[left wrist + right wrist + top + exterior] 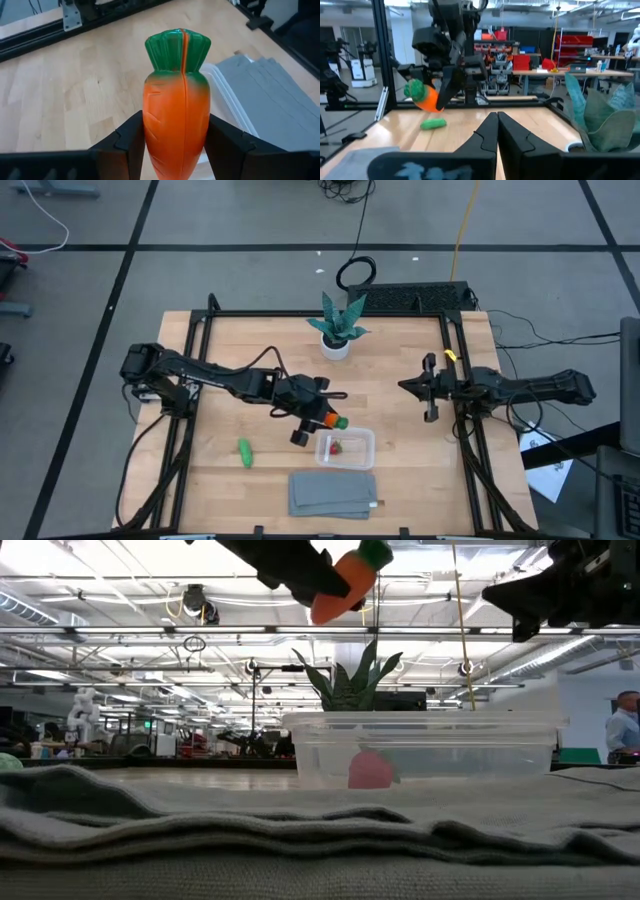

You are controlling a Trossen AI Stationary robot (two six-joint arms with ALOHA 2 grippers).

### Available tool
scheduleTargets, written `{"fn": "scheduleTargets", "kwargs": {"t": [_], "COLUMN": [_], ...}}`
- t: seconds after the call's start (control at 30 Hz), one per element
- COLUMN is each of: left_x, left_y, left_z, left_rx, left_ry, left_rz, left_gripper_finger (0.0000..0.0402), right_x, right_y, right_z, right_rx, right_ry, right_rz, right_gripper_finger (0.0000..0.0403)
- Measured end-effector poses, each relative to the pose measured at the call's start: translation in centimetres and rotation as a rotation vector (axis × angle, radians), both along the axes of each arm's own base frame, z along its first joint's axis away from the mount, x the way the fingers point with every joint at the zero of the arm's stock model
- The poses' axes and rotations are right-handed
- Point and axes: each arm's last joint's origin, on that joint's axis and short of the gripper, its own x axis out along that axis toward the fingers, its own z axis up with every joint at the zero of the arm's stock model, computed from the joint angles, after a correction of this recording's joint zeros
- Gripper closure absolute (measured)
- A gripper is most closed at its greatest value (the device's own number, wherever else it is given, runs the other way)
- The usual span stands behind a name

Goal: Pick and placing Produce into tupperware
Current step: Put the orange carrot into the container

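Left gripper (318, 423) holds the carrot (333, 421) just beside the tupperware (346, 448).

Carrot (176, 107) tip below frame edge

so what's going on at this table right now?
The left gripper holds the toy carrot in the air beside the clear plastic box, which already has the red berry in it. The green piece lies on the table. The right gripper waits shut at the right side.
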Motion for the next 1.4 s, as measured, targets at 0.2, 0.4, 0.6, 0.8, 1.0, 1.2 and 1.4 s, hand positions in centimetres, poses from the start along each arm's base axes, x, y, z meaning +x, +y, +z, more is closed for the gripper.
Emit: {"fn": "scheduleTargets", "kwargs": {"t": [0.2, 0.4, 0.6, 0.8, 1.0, 1.2, 1.4], "left_x": [1.3, 3.8, 7.0, 8.9, 9.4, 9.5, 9.8], "left_y": [0.6, 0.6, 0.1, -0.1, -0.2, -0.8, -1.6], "left_z": [-0.9, -2.1, -3.6, -5.9, -6.7, -7.0, -8.0], "left_rx": [-0.026, -0.072, -0.075, -0.067, -0.102, -0.150, -0.161], "left_ry": [-0.033, -0.017, 0.088, 0.196, 0.204, 0.213, 0.225], "left_rz": [0.011, -0.046, -0.115, -0.146, -0.167, -0.158, -0.163], "left_gripper_finger": [0.0231, 0.0231, 0.0231, 0.0231, 0.0231, 0.0231, 0.0231], "right_x": [-0.3, -0.2, -0.1, -0.1, -0.1, -0.1, -0.1], "right_y": [0.0, 0.0, 0.0, 0.0, 0.0, 0.0, 0.0], "right_z": [0.0, -0.2, -0.4, -0.4, -0.5, -0.5, -0.5], "right_rx": [-0.010, -0.013, -0.013, -0.014, -0.014, -0.014, -0.014], "right_ry": [0.001, 0.020, 0.035, 0.036, 0.045, 0.050, 0.053], "right_rz": [-0.001, 0.000, 0.000, 0.000, 0.000, 0.000, 0.000], "right_gripper_finger": [0.0403, 0.0403, 0.0403, 0.0403, 0.0403, 0.0403, 0.0403]}}
